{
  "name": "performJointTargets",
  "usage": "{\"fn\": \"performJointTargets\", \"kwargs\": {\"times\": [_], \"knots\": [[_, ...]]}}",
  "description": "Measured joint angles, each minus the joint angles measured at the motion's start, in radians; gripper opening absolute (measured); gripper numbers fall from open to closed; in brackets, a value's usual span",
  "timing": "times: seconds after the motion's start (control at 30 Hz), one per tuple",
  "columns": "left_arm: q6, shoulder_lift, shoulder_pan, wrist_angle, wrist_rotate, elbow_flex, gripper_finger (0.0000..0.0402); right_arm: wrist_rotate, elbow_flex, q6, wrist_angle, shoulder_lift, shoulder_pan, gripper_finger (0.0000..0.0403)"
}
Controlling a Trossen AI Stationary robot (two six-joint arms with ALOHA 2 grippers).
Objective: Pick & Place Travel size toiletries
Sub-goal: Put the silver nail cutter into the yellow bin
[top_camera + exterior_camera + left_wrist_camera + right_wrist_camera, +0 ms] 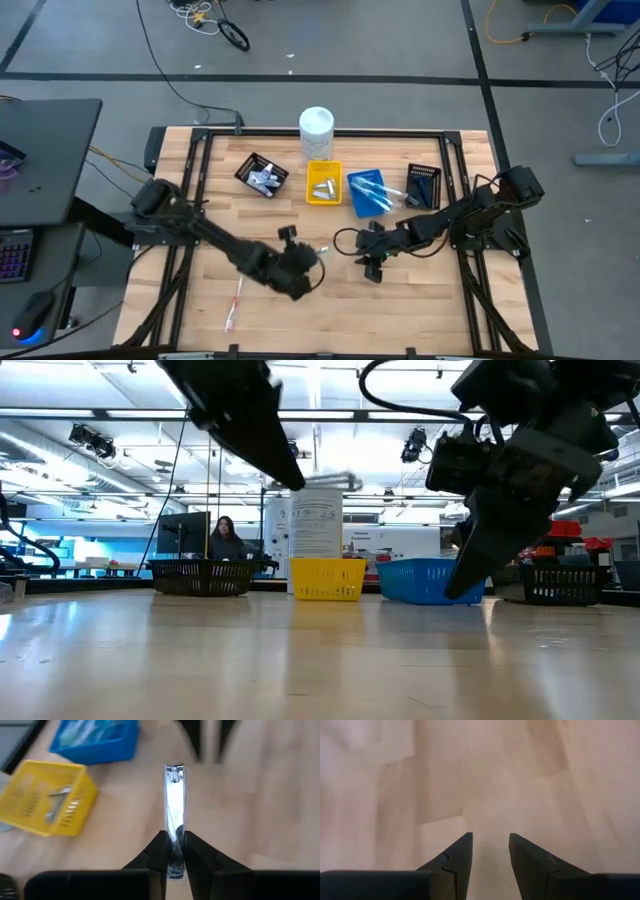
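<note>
Left gripper (174, 851) jaws clamp a silver nail clipper (174, 805) above mid-worktop (400, 300). Right gripper (490, 851), just right of it, hovers with jaws slightly parted, empty.

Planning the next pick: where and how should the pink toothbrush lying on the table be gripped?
Probably mid-handle, from straight above. The pink toothbrush lies flat on the table, slim, so fingers should straddle its narrow width. The right claw is open; the left claw holds a nail clipper.
</note>
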Motion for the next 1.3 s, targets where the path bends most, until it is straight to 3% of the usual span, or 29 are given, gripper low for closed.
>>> {"fn": "performJointTargets", "kwargs": {"times": [0.17, 0.4, 0.77, 0.9, 1.03, 1.17, 1.3], "knots": [[0.161, -0.031, 0.092, 0.031, 0.084, 0.000, 0.0055, -0.029, 0.001, -0.002, 0.029, 0.002, 0.001, 0.0138], [0.254, -0.047, 0.233, 0.043, 0.144, 0.000, 0.0051, -0.028, 0.001, -0.002, 0.024, 0.002, 0.001, 0.0138], [0.330, -0.048, 0.410, 0.036, 0.176, 0.000, 0.0050, -0.028, 0.001, -0.037, 0.033, 0.002, 0.001, 0.0138], [0.383, -0.048, 0.467, 0.060, 0.290, 0.000, 0.0052, -0.027, 0.001, -0.039, 0.037, 0.002, 0.001, 0.0138], [0.395, -0.048, 0.519, 0.089, 0.252, 0.000, 0.0046, -0.028, 0.001, -0.083, 0.046, 0.002, 0.001, 0.0138], [0.429, -0.045, 0.589, 0.106, 0.367, 0.000, 0.0049, -0.027, 0.000, -0.119, 0.080, 0.002, 0.001, 0.0138], [0.439, -0.040, 0.651, 0.108, 0.376, -0.001, 0.0049, -0.027, 0.000, -0.158, 0.120, 0.002, 0.001, 0.0138]]}}
